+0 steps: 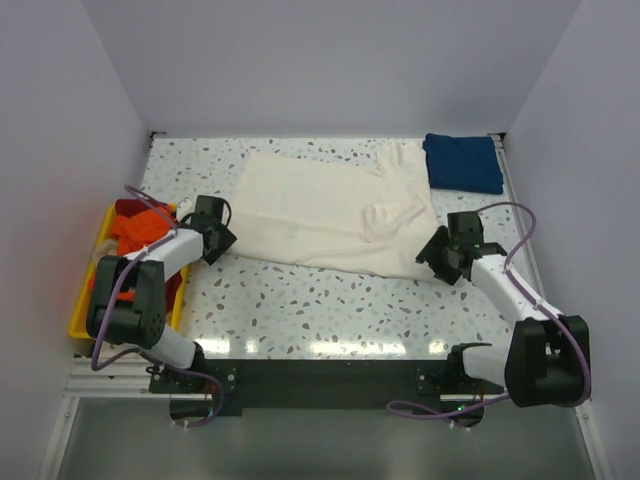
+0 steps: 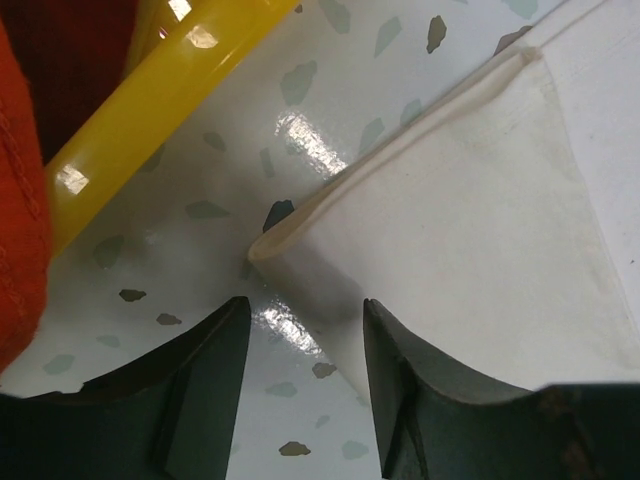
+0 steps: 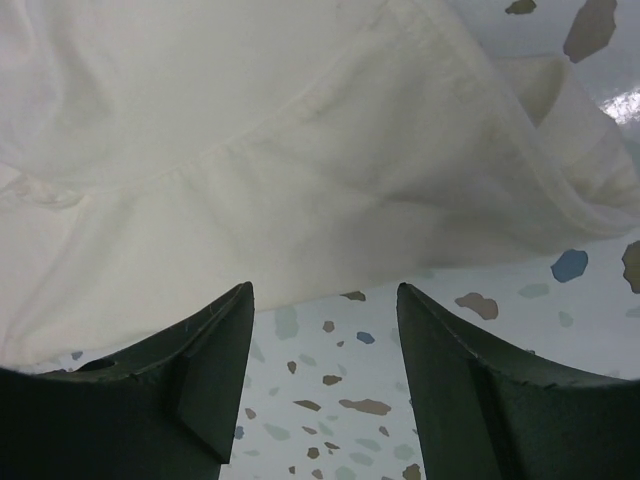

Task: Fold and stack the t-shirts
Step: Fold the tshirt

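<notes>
A large cream t-shirt (image 1: 330,210) lies spread across the middle of the table. A dark blue t-shirt (image 1: 462,162) lies folded at the back right. Orange and red t-shirts (image 1: 135,228) are heaped in the yellow tray (image 1: 85,310) on the left. My left gripper (image 1: 222,240) is open at the cream shirt's near left corner. In the left wrist view that hemmed corner (image 2: 470,220) reaches into the gap (image 2: 305,320) beside the right finger. My right gripper (image 1: 432,252) is open just off the shirt's near right edge (image 3: 300,150), with only speckled table between its fingers (image 3: 325,300).
The tray's yellow rim (image 2: 150,90) runs close to the left gripper, with orange cloth (image 2: 20,200) behind it. White walls close in the table on three sides. Speckled tabletop (image 1: 320,310) shows between the cream shirt and the arm bases.
</notes>
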You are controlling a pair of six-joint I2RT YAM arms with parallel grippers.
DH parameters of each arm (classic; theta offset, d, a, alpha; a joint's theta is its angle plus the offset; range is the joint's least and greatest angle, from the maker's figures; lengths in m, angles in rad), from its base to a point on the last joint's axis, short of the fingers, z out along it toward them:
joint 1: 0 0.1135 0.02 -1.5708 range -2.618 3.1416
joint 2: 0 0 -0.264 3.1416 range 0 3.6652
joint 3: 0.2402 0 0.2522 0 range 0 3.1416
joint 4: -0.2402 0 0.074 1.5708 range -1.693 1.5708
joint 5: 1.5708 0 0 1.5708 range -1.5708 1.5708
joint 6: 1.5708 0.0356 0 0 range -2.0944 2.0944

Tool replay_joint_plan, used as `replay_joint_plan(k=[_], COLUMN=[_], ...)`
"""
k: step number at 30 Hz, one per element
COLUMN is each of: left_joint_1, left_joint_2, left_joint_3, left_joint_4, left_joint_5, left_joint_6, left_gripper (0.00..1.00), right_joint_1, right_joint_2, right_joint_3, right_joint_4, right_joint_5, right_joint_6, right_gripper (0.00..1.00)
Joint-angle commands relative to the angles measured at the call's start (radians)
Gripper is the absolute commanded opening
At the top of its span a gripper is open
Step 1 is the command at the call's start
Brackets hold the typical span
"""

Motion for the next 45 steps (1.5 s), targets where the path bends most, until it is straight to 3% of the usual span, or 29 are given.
replay_joint_plan(k=[1, 19, 23, 26, 33, 45], left_joint_1=[-0.003, -0.002, -0.002, -0.003, -0.003, -0.011], left_joint_2=[0.025, 0.022, -0.038, -0.095, -0.25, -0.567], left_joint_3=[0.003, -0.016, -0.036, -0.063, -0.168, -0.323], left_joint_4=[0.053, 0.078, 0.056, 0.033, -0.01, -0.155], left_joint_5=[-0.044, -0.059, -0.071, -0.077, -0.097, -0.113], left_joint_6=[-0.021, 0.006, 0.008, 0.006, -0.014, -0.09], left_gripper=[0.5, 0.0, 0.0, 0.0, 0.0, 0.0], right_joint_1=[-0.03, -0.147, -0.159, -0.168, -0.174, -0.177], right_joint_2=[-0.022, 0.032, 0.027, 0.012, -0.157, -0.43], right_joint_3=[-0.035, -0.101, -0.074, -0.034, 0.003, -0.021], right_joint_4=[-0.01, 0.075, 0.088, 0.047, -0.075, -0.316], right_joint_5=[0.015, 0.127, 0.164, 0.169, 0.137, 0.063], right_joint_6=[0.04, 0.044, 0.035, 0.028, 0.018, 0.072], right_gripper=[0.63, 0.59, 0.22, 0.06, 0.0, 0.02])
